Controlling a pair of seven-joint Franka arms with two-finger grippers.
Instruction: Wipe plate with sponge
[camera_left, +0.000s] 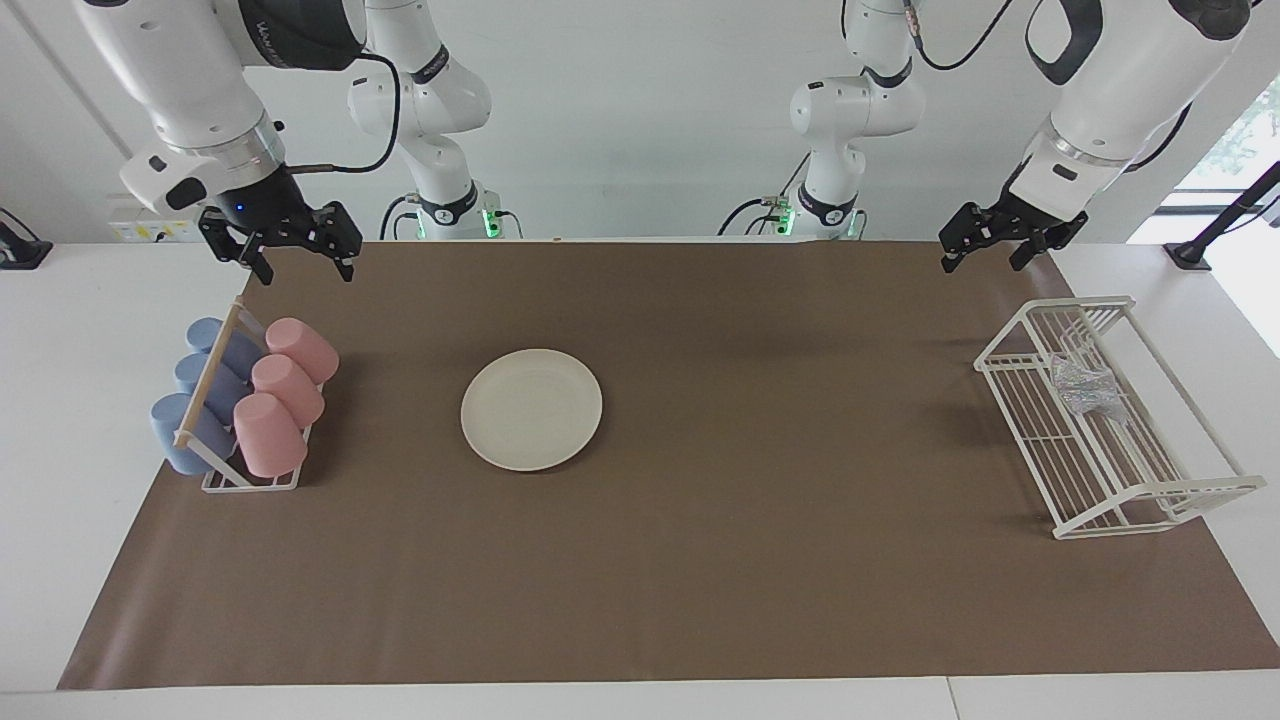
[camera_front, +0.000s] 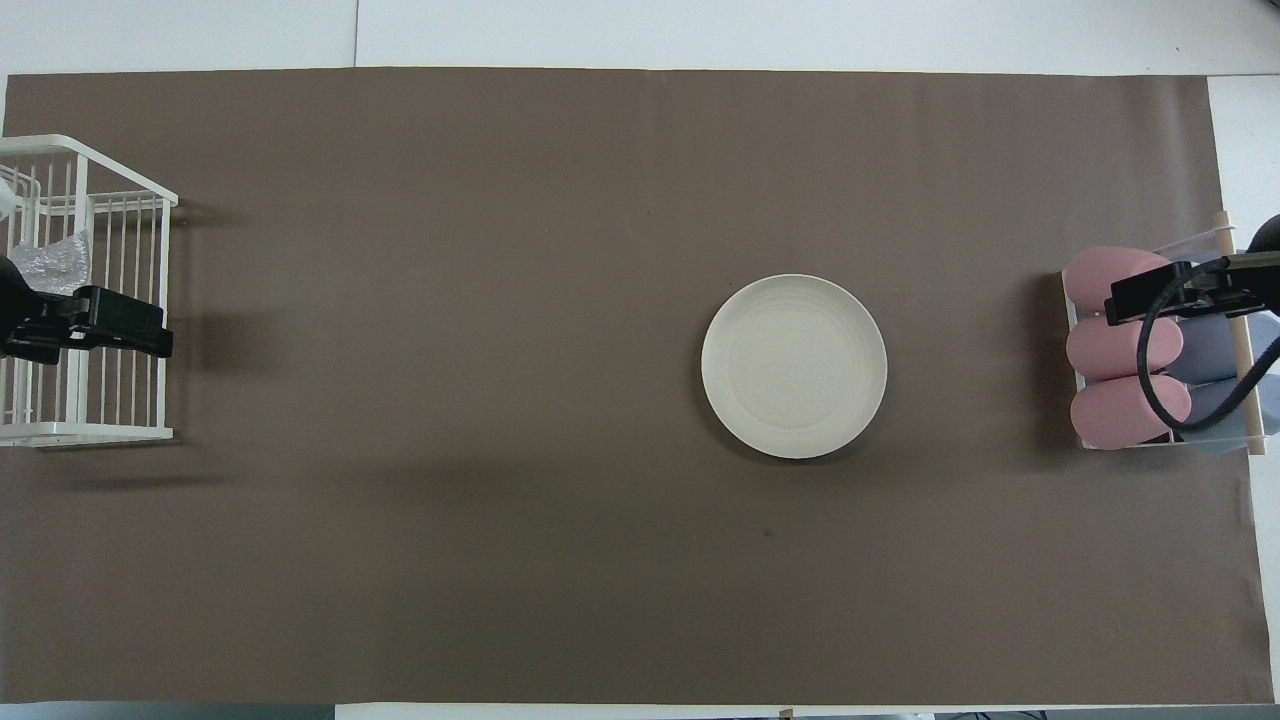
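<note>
Cream-white plate (camera_left: 531, 409) lies flat on brown mat (camera_left: 700, 560) covering worktop, toward right arm's end, beside cup rack (camera_left: 250, 480) with pink and blue cups (camera_left: 270, 432). Silvery sponge (camera_left: 1085, 388) sits inside white wire basket (camera_left: 1150, 500) at left arm's end, well apart from plate. Left tool (camera_left: 990, 252) hangs high over the white wire basket, fingers spread, holding nothing. Right tool (camera_left: 300, 262) likewise raised by cup rack, fingers apart, empty.
</note>
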